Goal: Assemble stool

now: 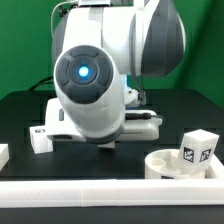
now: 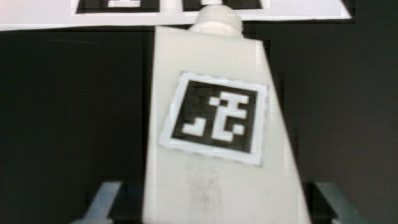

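Observation:
In the wrist view a white stool leg (image 2: 217, 115) with a square black-and-white tag lies lengthwise between my fingers, its small peg end toward the marker board (image 2: 214, 7). My gripper (image 2: 217, 205) is shut on this leg, with one finger (image 2: 111, 200) on each side of its near end. In the exterior view the arm's body hides the gripper and the held leg. The round disc seat (image 1: 170, 162) sits at the exterior view's lower right, with another tagged leg (image 1: 197, 148) standing on it. A third tagged leg (image 1: 40, 136) lies at the exterior view's left.
The long white rail (image 1: 100, 195) runs along the table's front edge. A small white part (image 1: 3, 153) shows at the exterior view's far left edge. The table top is black. The arm's bulk fills the middle of the exterior view.

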`<state>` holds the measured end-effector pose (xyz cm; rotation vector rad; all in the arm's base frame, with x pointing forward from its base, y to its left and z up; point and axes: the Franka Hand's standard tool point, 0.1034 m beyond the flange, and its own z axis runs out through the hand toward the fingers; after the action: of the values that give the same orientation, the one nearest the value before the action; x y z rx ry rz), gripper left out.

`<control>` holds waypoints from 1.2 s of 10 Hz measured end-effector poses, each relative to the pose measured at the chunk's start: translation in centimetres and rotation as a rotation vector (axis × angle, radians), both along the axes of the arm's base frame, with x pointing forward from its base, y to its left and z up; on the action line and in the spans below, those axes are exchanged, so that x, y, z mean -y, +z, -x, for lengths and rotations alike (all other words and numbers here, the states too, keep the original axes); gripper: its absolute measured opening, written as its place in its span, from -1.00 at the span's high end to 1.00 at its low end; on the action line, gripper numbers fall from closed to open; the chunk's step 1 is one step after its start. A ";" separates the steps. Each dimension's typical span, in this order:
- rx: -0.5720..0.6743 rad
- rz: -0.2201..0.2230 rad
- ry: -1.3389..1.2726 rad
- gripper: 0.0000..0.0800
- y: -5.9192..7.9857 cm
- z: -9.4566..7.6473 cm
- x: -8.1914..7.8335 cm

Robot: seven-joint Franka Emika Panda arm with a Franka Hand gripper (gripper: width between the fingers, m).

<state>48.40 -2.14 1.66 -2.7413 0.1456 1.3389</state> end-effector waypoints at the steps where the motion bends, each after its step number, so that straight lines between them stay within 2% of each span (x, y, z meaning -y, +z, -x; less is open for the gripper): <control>1: 0.026 -0.001 0.019 0.18 1.6 -0.9 -1.1; 3: 0.065 -0.007 0.045 0.18 5.4 -2.3 -2.8; 4: 0.131 -0.031 0.070 0.18 7.1 -3.5 -3.1; 5: 0.182 -0.077 0.107 0.18 7.0 -3.8 -2.4; 6: 0.221 -0.069 0.102 0.18 6.4 -4.3 -2.1; 8: 0.421 -0.041 0.102 0.18 6.6 -5.6 -1.9; 9: 0.458 -0.035 0.100 0.18 6.8 -5.0 -1.9; 11: 0.624 -0.007 0.102 0.18 7.2 -6.5 -1.7; 12: 0.669 0.001 0.101 0.18 7.2 -6.5 -1.6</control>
<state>54.92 -0.55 8.86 -3.0499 -0.0419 0.3716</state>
